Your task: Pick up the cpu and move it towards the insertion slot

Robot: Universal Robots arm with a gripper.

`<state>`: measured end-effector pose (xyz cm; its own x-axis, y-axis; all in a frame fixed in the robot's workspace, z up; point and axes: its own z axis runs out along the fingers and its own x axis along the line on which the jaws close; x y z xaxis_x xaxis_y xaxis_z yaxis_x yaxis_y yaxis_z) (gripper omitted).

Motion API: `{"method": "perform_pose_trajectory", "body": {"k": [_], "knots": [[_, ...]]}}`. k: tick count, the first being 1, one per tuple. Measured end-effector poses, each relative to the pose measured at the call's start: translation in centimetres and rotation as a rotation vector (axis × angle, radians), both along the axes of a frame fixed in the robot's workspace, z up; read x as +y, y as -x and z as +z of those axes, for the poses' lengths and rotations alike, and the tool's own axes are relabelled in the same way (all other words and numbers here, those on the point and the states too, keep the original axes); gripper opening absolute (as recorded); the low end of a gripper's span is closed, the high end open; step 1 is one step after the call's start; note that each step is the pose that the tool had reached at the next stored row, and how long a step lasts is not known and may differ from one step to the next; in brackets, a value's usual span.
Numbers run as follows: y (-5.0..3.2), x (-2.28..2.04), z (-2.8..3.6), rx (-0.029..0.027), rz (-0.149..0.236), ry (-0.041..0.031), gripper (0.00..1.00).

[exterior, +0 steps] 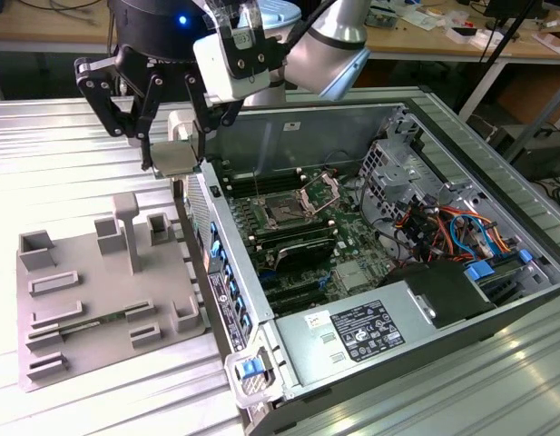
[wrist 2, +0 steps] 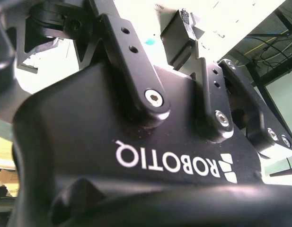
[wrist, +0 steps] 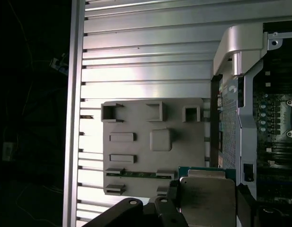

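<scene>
Exterior view: the cpu [exterior: 177, 156] is off the table [exterior: 44, 154], clamped flat in the gripper [exterior: 174, 160]. It hangs over the seam between the grey tray [exterior: 98, 300] and the open computer case [exterior: 307, 136], right at the case wall on the exterior view's left. The claw is narrow, closed on two opposite edges of the chip. First wrist view agrees: the cpu [wrist: 207, 203] is level with its pale top up, the tray [wrist: 153, 142] is down on the table, and the case wall runs alongside.

The insertion slot [exterior: 284, 214] sits on the motherboard [exterior: 350, 238] inside the case, well apart from the claw, toward the exterior view's right and lower than the chip. Its bracket [exterior: 321, 189] stands hinged open, exposing the dark socket.

Key relation: the chip is outside the case wall and the slot is inside it, so the wall lies between them. The chip is square, so it has no real long axis. Its edges look roughly parallel to the socket frame, though that is a loose judgement. The pick looks done and the carry partway.
</scene>
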<state>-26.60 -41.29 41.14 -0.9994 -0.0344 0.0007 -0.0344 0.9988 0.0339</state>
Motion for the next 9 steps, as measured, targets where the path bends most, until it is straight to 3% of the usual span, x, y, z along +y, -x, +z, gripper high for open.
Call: {"method": "perform_pose_trajectory", "body": {"k": [9], "knots": [[-0.86, 0.0, 0.0, 0.0, 0.0, 0.0001, 0.55]]}}
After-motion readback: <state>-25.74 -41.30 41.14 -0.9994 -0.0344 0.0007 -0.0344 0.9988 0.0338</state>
